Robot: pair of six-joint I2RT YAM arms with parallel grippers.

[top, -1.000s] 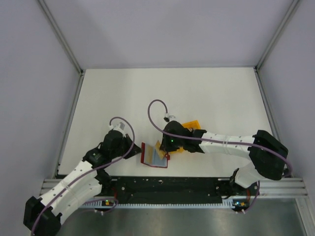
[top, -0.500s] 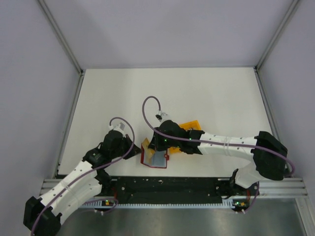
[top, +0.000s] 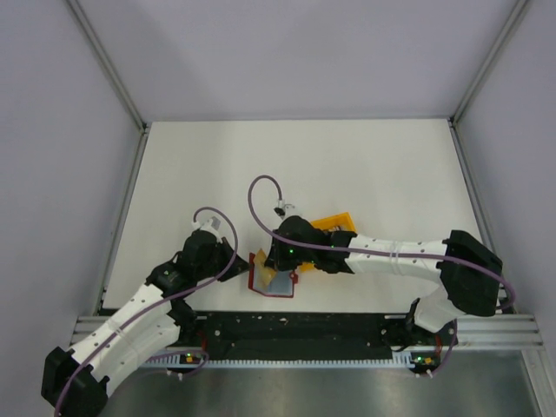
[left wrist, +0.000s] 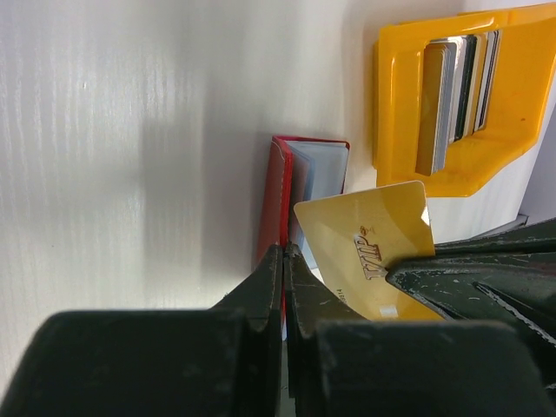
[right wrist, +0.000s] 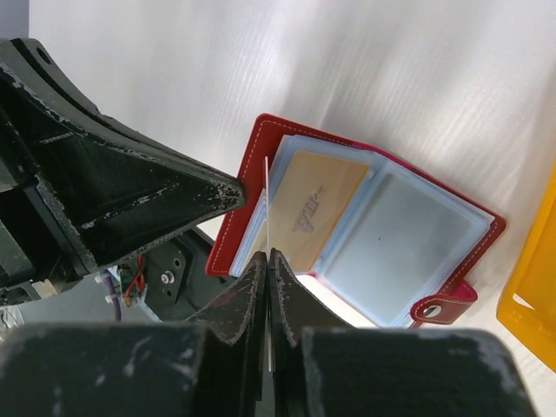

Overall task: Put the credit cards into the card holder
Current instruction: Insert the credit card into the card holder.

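The card holder [right wrist: 395,239] is dark red and lies open, showing clear sleeves. A gold card [right wrist: 320,207] sits in its left sleeve. My left gripper [left wrist: 284,252] is shut on the holder's left cover [left wrist: 276,195], which stands upright. My right gripper [right wrist: 268,254] is shut on one of the credit cards, a gold one marked VIP [left wrist: 369,243]. That card shows edge-on [right wrist: 266,204] over the holder's left side, just beside the raised cover. Several more credit cards [left wrist: 456,82] stand in the yellow bin. From above, the card holder [top: 283,286] lies between both grippers.
The yellow plastic bin [left wrist: 395,104] stands just beyond the holder, right of it in the top view [top: 337,222]. The black rail of the arm bases [top: 295,326] runs close in front of the holder. White table stretches away on the far side.
My right arm has moved slightly left, carrying the gold card from over the holder's right side to over the holder's left side. The left arm has stayed still, gripping the cover.
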